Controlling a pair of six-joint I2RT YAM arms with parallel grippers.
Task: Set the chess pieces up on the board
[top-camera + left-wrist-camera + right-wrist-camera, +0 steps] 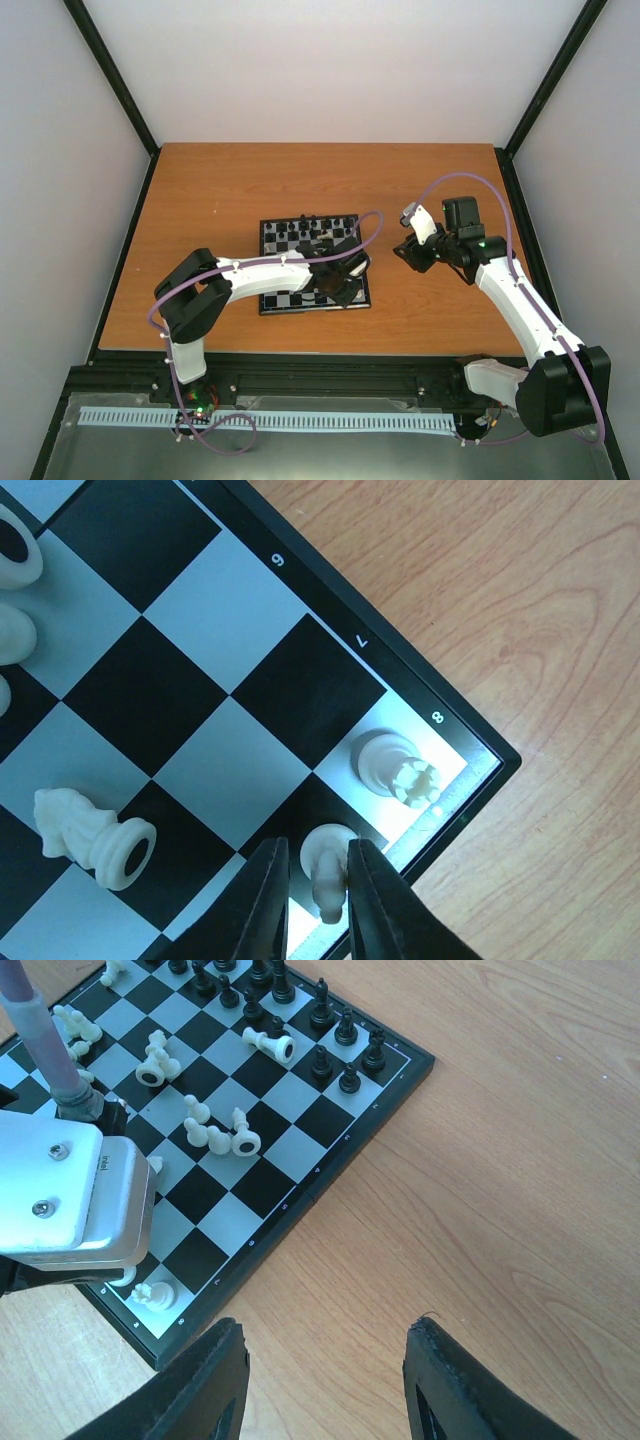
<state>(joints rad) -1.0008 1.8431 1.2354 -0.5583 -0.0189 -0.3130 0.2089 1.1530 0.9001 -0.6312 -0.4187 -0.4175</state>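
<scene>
The left gripper (315, 850) hangs over the board's near right corner. Its dark jaws stand a sliver apart around a small cream piece (325, 870), and I cannot tell whether they actually pinch it. Only the left wrist view shows this; it also shows a crenellated rook (398, 768) on the corner square and a toppled knight (85, 830). The board (320, 600) is glossy, with a numbered black rim. The right wrist view best shows the other chess pieces (215, 1135): black ones upright along the far rows, cream ones scattered. The right gripper (327, 1335), jaws partly open, hovers over the grained wooden worktop (500, 1160) beside the board.
</scene>
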